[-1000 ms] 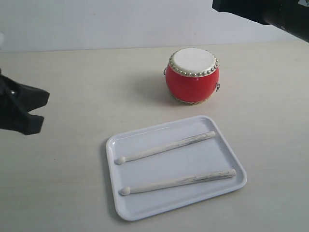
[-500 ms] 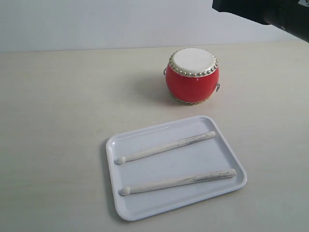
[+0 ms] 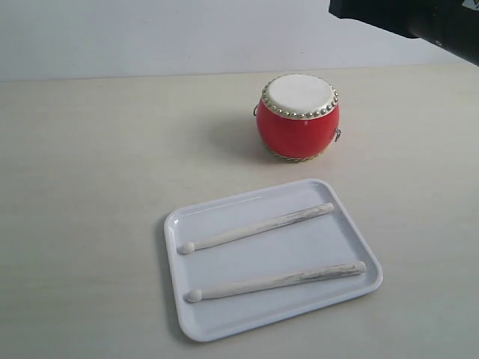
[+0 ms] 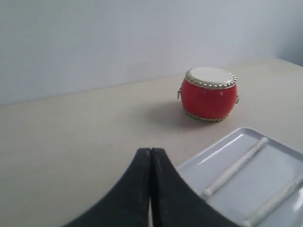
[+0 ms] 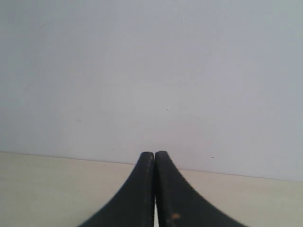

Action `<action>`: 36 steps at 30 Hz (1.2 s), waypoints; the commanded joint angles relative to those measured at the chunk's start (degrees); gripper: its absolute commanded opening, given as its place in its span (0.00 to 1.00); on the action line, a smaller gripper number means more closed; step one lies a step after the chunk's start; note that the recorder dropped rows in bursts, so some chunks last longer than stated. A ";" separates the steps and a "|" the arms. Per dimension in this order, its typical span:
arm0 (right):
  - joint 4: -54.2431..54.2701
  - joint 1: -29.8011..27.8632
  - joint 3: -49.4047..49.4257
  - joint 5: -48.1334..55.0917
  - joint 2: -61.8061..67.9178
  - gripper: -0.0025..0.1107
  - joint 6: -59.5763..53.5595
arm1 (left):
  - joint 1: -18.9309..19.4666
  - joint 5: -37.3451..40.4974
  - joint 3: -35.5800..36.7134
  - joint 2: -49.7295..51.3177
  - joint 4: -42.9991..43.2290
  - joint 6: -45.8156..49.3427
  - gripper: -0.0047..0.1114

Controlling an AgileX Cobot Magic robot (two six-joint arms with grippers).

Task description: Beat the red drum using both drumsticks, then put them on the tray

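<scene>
The red drum (image 3: 298,117) stands upright on the table behind the white tray (image 3: 217,318). Two drumsticks lie side by side in the tray, one farther back (image 3: 258,227) and one nearer the front (image 3: 277,281), their rounded tips toward the left. In the left wrist view my left gripper (image 4: 150,150) is shut and empty, held above the table beside the tray (image 4: 199,160), with the drum (image 4: 209,93) farther off. My right gripper (image 5: 154,153) is shut and empty, facing the wall. In the exterior view only a part of the right arm (image 3: 419,19) shows at the top right; the left arm is out of that view.
The pale wooden table (image 3: 90,187) stretches to a plain light wall (image 3: 150,34) at the back. Nothing else stands on it.
The left gripper, seen at the left edge of the exterior view one second ago, has withdrawn out of that view. Drum, tray and sticks have not moved.
</scene>
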 commanded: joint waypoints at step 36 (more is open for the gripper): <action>0.09 -0.30 0.36 -0.72 0.08 0.02 0.05 | 10.42 -2.14 8.97 -2.77 34.53 -29.08 0.04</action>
